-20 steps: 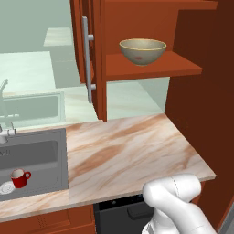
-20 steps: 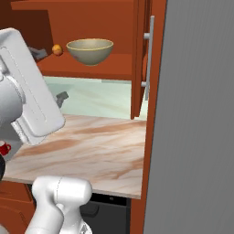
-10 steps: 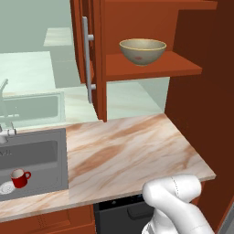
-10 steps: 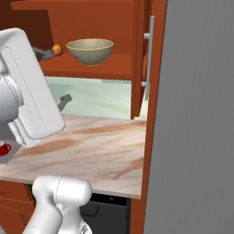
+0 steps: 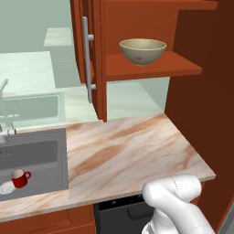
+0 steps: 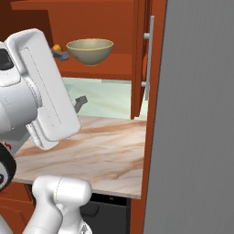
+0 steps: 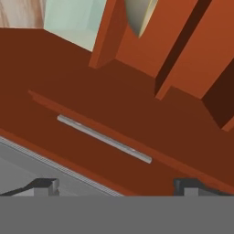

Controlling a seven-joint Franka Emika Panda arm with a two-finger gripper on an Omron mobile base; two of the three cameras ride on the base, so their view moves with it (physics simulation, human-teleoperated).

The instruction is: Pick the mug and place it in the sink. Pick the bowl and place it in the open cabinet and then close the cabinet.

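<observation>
My claw [image 7: 116, 185] stands with its two dark tips wide apart and nothing between them, as the hand view shows. Ahead of it in that view I face a reddish-brown door panel of the cabinet [image 7: 114, 105] with a long silver bar handle [image 7: 104, 138] running slantwise across it, well apart from both tips. Past the door edge, at the top of the hand view, a pale sliver of the bowl [image 7: 139, 16] shows, far from my claw. In the left base view the bowl [image 5: 142, 50] sits upright on the inner shelf [image 5: 178, 66] of the cabinet [image 5: 137, 27], whose left door [image 5: 91, 59] hangs open with its vertical bar handle [image 5: 86, 59] toward the room. In the right base view the bowl [image 6: 90, 50] rests on the same shelf, with the right door [image 6: 142, 59] open beside it and a small orange thing [image 6: 56, 47] just to the bowl's left, partly behind my arm. The mug [image 5: 19, 178] stands upright in the sink [image 5: 55, 155], next to the round pale drain [image 5: 6, 188], its handle pointing right. The marble desk [image 5: 132, 155] stretches between the sink and the tall brown side panel. How near my claw is to the door I cannot tell.
</observation>
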